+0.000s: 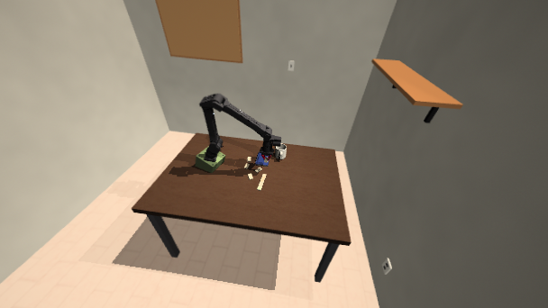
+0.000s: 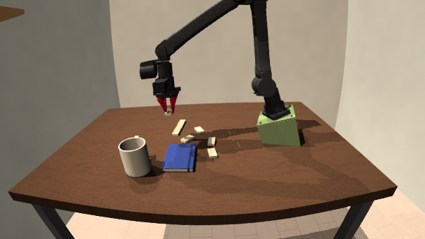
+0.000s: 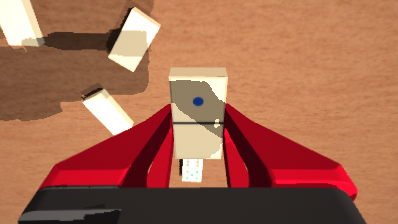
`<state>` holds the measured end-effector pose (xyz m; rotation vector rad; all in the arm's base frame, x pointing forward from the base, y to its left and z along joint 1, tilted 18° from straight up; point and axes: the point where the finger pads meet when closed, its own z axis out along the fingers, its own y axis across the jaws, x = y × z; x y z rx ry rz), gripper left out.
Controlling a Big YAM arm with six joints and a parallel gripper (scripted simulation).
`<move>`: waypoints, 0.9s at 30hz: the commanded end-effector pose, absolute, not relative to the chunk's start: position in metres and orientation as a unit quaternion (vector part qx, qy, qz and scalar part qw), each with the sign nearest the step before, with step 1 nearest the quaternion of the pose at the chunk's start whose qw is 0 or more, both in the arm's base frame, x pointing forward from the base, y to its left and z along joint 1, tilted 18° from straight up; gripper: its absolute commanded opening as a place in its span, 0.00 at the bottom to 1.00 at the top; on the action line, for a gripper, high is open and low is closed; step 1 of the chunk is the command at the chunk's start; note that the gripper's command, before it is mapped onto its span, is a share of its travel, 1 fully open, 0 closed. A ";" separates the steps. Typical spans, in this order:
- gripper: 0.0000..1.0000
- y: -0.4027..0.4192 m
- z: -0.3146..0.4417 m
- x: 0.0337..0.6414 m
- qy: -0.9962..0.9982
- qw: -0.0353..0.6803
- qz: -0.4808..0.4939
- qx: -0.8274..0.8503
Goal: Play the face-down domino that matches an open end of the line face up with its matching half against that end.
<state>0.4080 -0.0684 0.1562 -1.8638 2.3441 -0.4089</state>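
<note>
My gripper (image 2: 168, 111) (image 3: 198, 113) is shut on a domino (image 2: 168, 113) (image 3: 197, 142) and holds it in the air, above the line. In the wrist view its face shows one blue pip on the far half and a blank near half. The line (image 1: 261, 182) (image 2: 179, 127) (image 3: 192, 172) lies flat on the table. In the wrist view only its end with green pips shows below the held domino; the rest is hidden. Face-down dominoes (image 1: 251, 176) (image 2: 199, 130) (image 3: 134, 39) lie loose beside the line.
A blue book (image 1: 261, 159) (image 2: 179, 157) lies near the loose dominoes, with a white mug (image 1: 281, 152) (image 2: 135, 158) beside it. The arm's green base (image 1: 210, 160) (image 2: 279, 130) stands across the table (image 1: 216, 203) (image 2: 279, 190). One loose domino (image 2: 187, 139) lies between line and book.
</note>
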 end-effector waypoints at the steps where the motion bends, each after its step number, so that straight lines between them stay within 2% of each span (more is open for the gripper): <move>1: 0.22 -0.066 0.184 0.430 0.770 0.086 -0.160 -0.611; 2: 0.22 -0.068 0.163 0.412 0.774 0.065 -0.141 -0.614; 18: 0.22 -0.065 0.185 0.429 0.780 0.088 -0.164 -0.598; 19: 0.22 -0.068 0.160 0.414 0.782 0.067 -0.145 -0.603; 27: 0.22 -0.070 0.152 0.436 0.784 0.088 -0.163 -0.593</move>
